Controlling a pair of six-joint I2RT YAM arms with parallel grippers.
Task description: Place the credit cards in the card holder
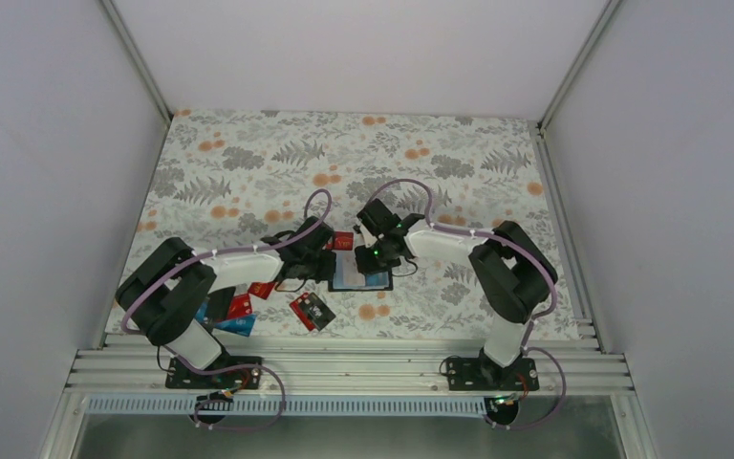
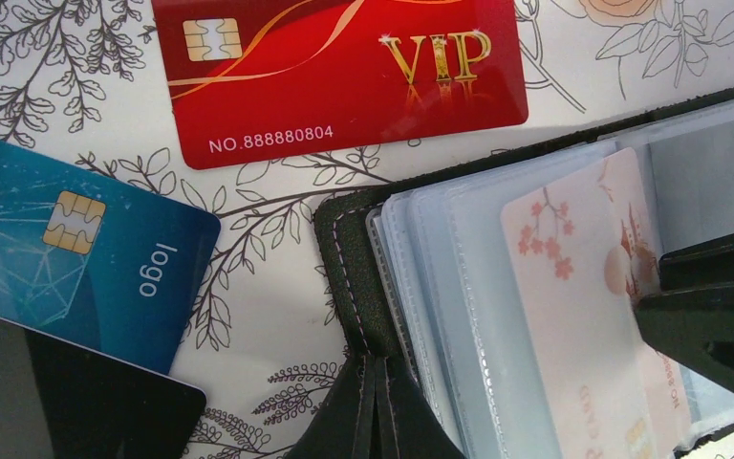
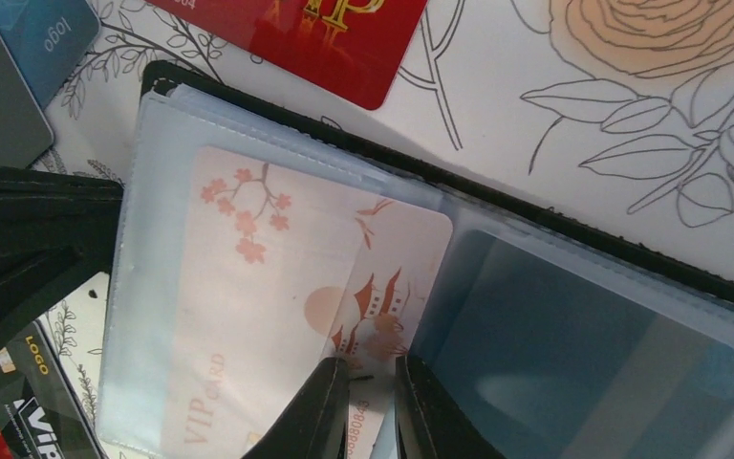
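The step in hand looks like feeding a pink card (image 3: 277, 287) into a clear sleeve of the open card holder (image 3: 593, 363). The right jaws are narrow, resting their slightly parted tips on the card's bare end. The larger part of the card, on the far side of those tips, lies under plastic. The left jaws appear closed on the card holder's black cover edge, steadying it on the tabletop (image 2: 268, 316) straight across from the right jaws.

To do this well, the right jaws should push along the card's own plane, flat and straight toward the left jaws. That way the leading corners are less likely to snag the sleeve seam or lift the neighbouring sleeves. The left jaws need a firm hold, since a push would otherwise slide the whole card holder. When the sleeve mouth meets the right tips, they should open and nudge the last bit in from the edge, not drag the card back out.

More cards wait around the left jaws. A red card (image 2: 344, 76) lies just past the card holder's corner, with a blue card (image 2: 76, 258) near it. A black card (image 2: 57, 402) overlaps the blue one.
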